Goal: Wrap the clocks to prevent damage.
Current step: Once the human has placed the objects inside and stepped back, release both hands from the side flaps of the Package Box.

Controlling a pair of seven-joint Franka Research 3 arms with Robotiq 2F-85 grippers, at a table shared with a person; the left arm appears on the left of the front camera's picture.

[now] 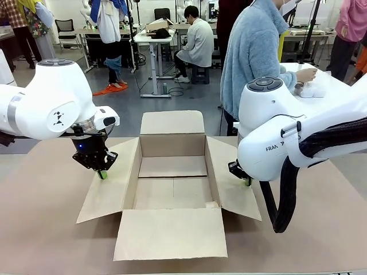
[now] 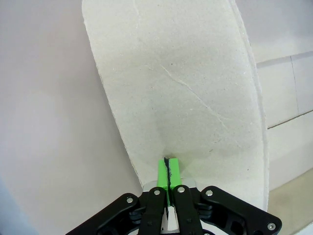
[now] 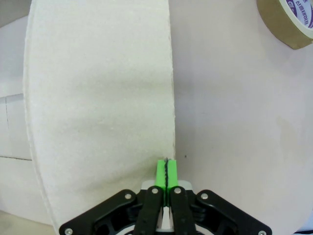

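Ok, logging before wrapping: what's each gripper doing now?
Left gripper: jaws shut, holding nothing, tip at the box's left flap.
Right gripper: jaws shut, holding nothing, tip at the right flap.

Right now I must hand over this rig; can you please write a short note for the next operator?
Box: open in the middle of the table, nothing inside.
Left gripper: fingers shut, tip on the left flap.
Right gripper: fingers shut, tip at the right flap's edge.
Tape roll: on the table near the right flap.
Done: box opened.
Left: wrapping and packing the clocks.
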